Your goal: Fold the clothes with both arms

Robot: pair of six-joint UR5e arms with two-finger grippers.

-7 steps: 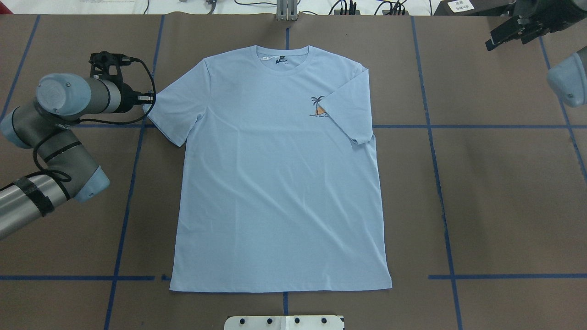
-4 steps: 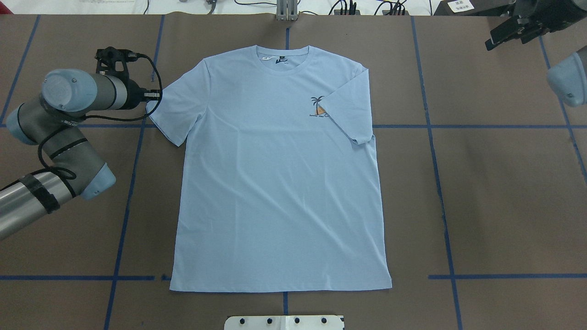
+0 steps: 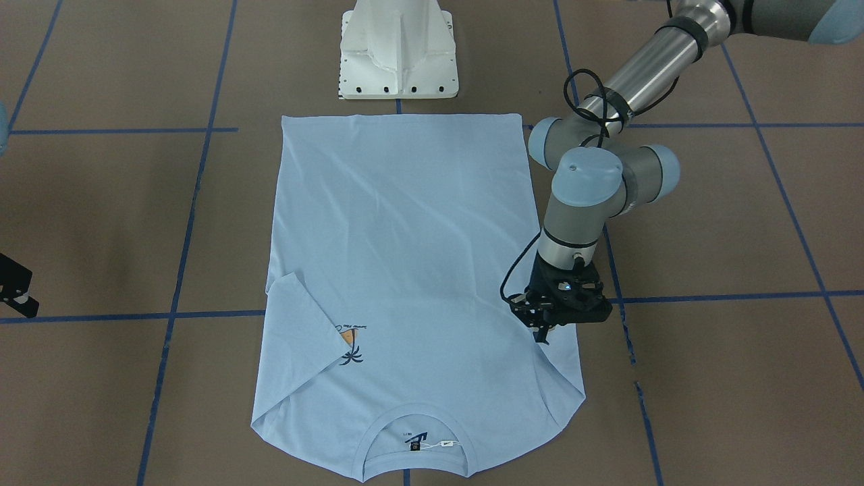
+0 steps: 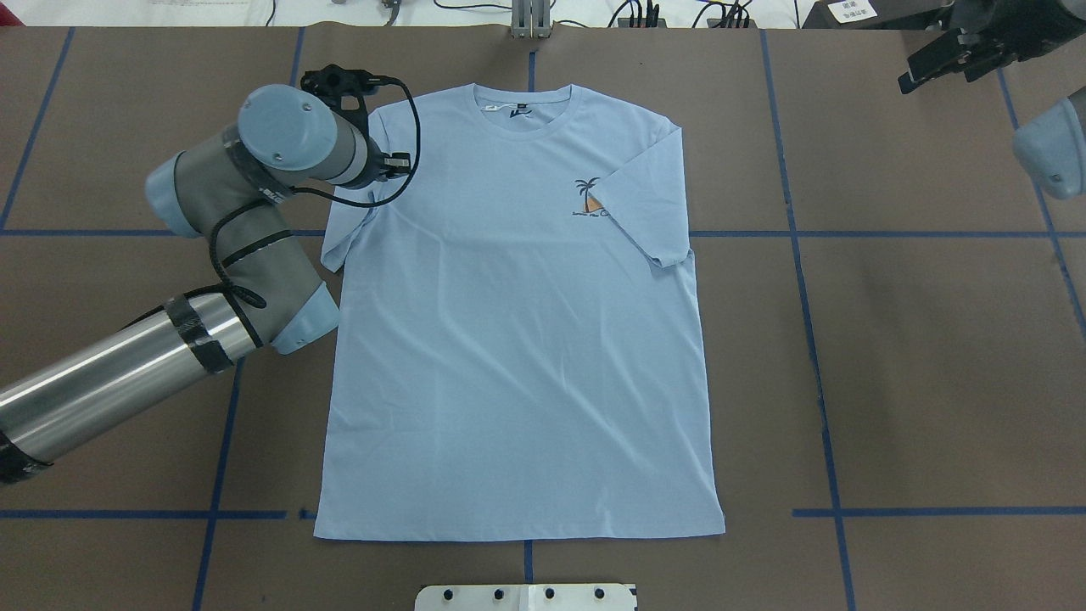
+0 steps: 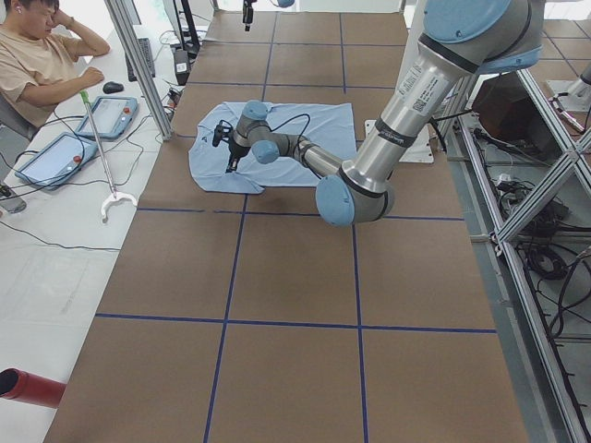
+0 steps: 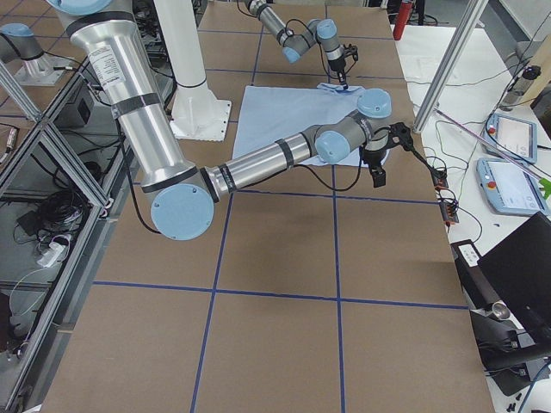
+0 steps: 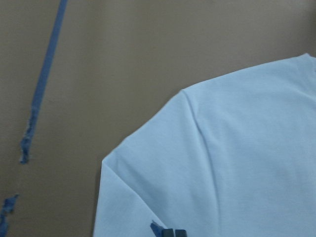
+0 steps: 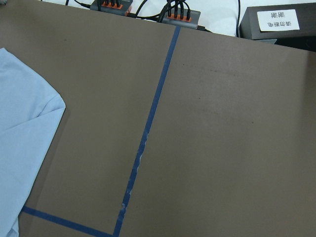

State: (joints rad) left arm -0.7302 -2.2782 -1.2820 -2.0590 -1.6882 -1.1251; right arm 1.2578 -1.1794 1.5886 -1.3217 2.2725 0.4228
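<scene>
**Left claw pinching a sleeve, shirt flat on the table**

White base (image 4: 526, 596) is nearest, with the T-shirt (image 4: 509, 339) hem just beyond it. The shirt lies flat, front up, on the brown table (image 4: 933, 382). The sleeve on the robot's right is folded onto the chest, touching the palm print (image 4: 588, 199). Left gripper (image 3: 543, 334) has its tips together, clamped on the other sleeve. Collar (image 4: 524, 114) is farthest. Right gripper (image 6: 376, 172) is well off the shirt; whether it is apart or together, cannot tell.

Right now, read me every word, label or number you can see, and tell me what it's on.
Nothing reads clearly.
On the T-shirt, the chest print has a script line under the palm, too small to read.
Its neck label and white tag: too small.
The white sticker on the black box: characters blurred, unreadable.
</scene>
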